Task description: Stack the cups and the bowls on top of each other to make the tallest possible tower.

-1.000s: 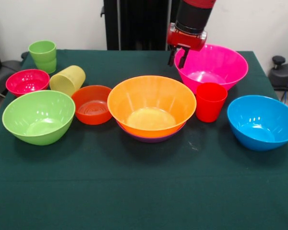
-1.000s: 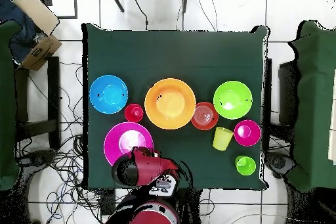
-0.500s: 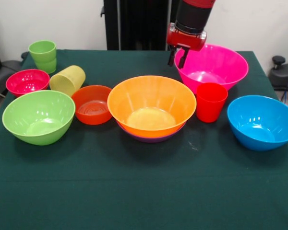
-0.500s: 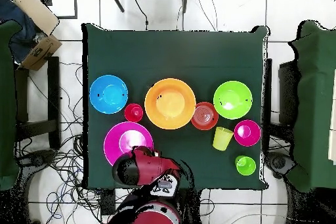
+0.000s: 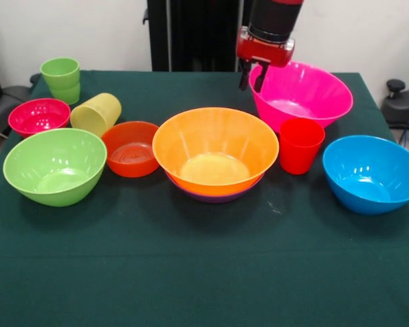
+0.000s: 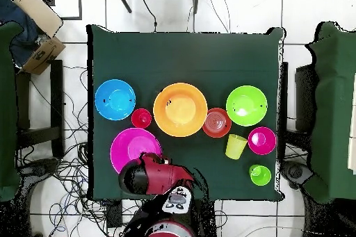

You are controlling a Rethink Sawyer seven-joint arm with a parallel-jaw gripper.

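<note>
orange bowl (image 5: 215, 148), pink bowl (image 5: 305, 92), blue bowl (image 5: 371, 172), red cup (image 5: 299, 144), dark green tablecloth (image 5: 204, 266)
</note>
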